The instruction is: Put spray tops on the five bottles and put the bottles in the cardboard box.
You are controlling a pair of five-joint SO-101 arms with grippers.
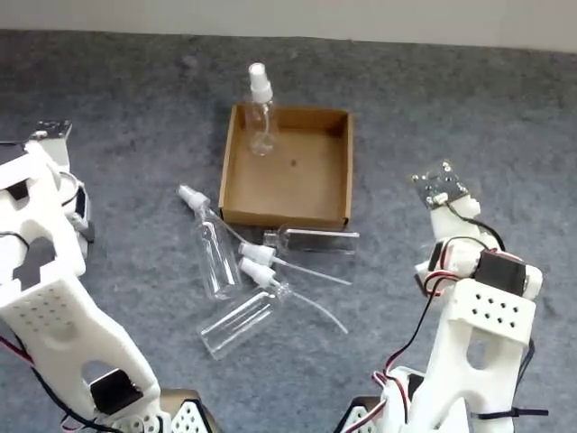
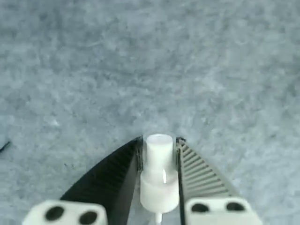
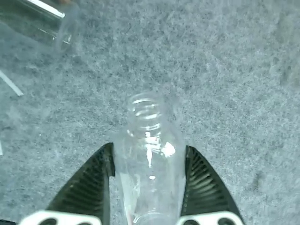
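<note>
My left gripper [image 2: 159,141] is shut on a white spray top [image 2: 159,178], held above bare grey carpet. My right gripper [image 3: 149,147] is shut on a clear open-necked bottle [image 3: 150,140] with no top. The cardboard box [image 1: 334,167] lies mid-table, and one capped bottle [image 1: 261,117] stands in its far left corner. In front of the box lie three clear bottles: one with a top [image 1: 214,248], a second [image 1: 236,322] with a spray top at its neck, and a third [image 1: 315,240] beside a loose spray top [image 1: 256,253].
Grey carpet [image 1: 433,108] covers the table. The left arm [image 1: 45,271] stands at the left edge and the right arm [image 1: 478,307] at the front right. Thin dip tubes [image 1: 315,307] trail from the lying tops toward the right arm.
</note>
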